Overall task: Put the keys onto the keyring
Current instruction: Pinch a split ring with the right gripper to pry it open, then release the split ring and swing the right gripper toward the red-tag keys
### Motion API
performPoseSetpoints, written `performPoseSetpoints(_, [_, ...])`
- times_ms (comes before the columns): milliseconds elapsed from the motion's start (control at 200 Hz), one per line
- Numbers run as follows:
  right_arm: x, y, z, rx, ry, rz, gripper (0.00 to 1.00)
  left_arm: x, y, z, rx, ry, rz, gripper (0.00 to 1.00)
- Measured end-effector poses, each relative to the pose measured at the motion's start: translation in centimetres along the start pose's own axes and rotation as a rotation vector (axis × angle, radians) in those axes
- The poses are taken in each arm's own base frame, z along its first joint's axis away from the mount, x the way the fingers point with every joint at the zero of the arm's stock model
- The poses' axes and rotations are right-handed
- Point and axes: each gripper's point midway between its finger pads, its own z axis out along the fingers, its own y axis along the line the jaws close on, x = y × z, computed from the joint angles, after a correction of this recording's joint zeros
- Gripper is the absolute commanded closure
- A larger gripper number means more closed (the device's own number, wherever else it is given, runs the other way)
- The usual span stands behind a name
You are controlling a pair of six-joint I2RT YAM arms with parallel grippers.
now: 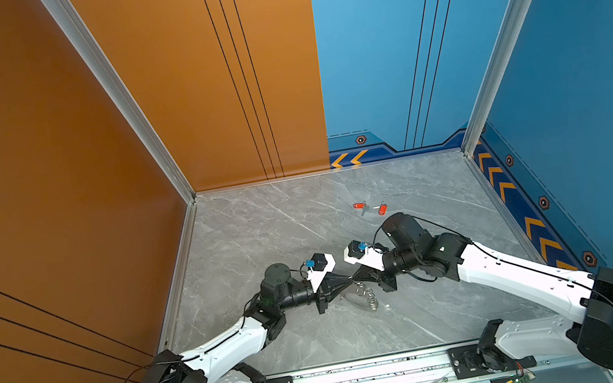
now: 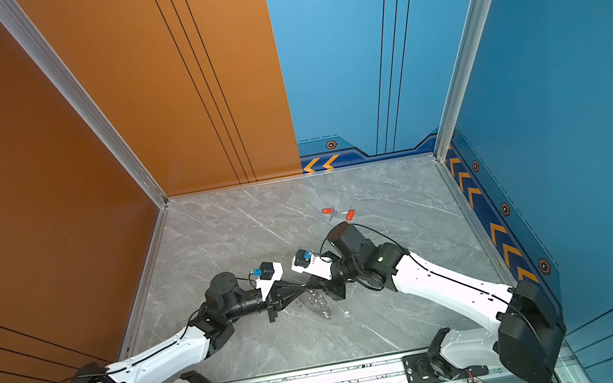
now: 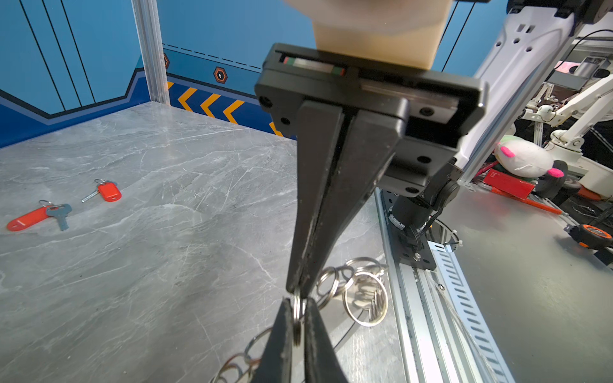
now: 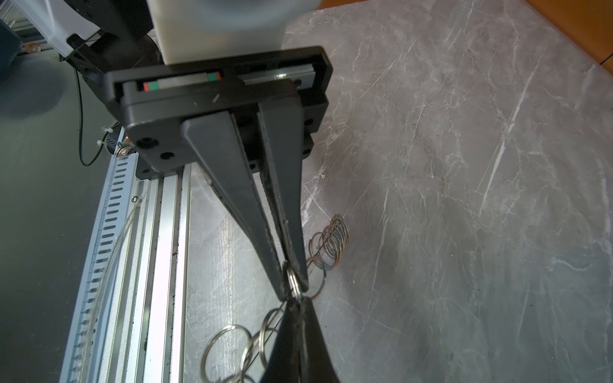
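Note:
Two keys with orange-red tags lie side by side on the marble table at the back right, one (image 1: 360,206) (image 3: 30,219) left of the other (image 1: 382,209) (image 3: 107,192). The keyring (image 1: 368,296) (image 2: 321,304) shows as a string of silver split rings hanging over the table's middle. My left gripper (image 1: 347,279) (image 3: 297,303) and right gripper (image 1: 355,276) (image 4: 297,300) meet tip to tip above it. Each is shut on the same silver ring (image 3: 297,318) (image 4: 292,278) from opposite sides. The other rings (image 3: 365,298) (image 4: 331,242) dangle beside the fingertips.
An aluminium rail (image 1: 368,372) with both arm bases runs along the table's front edge. Orange wall panels stand at the left and back left, blue ones at the back right and right. The keys lie just behind the right arm's wrist (image 1: 403,227).

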Motion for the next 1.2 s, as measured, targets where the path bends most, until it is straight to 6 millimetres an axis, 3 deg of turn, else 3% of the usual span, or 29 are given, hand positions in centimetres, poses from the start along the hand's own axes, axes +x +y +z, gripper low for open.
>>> performPoseSetpoints(195, [0.1, -0.2, 0.0, 0.008, 0.002, 0.001, 1.0, 0.1, 0.1, 0.0, -0.001, 0.002, -0.002, 0.84])
performPoseSetpoints(340, [0.0, -0.6, -0.3, 0.015, -0.006, 0.01, 1.0, 0.1, 0.1, 0.0, -0.004, 0.003, 0.0, 0.83])
performPoseSetpoints(1036, [-0.6, -0.8, -0.5, 0.008, -0.044, 0.023, 1.0, 0.2, 0.6, 0.1, -0.015, 0.007, -0.018, 1.0])
performPoseSetpoints(1201, [-1.0, -1.5, -1.1, 0.025, -0.076, 0.052, 0.77, -0.1, 1.0, -0.1, -0.043, -0.001, -0.011, 1.0])
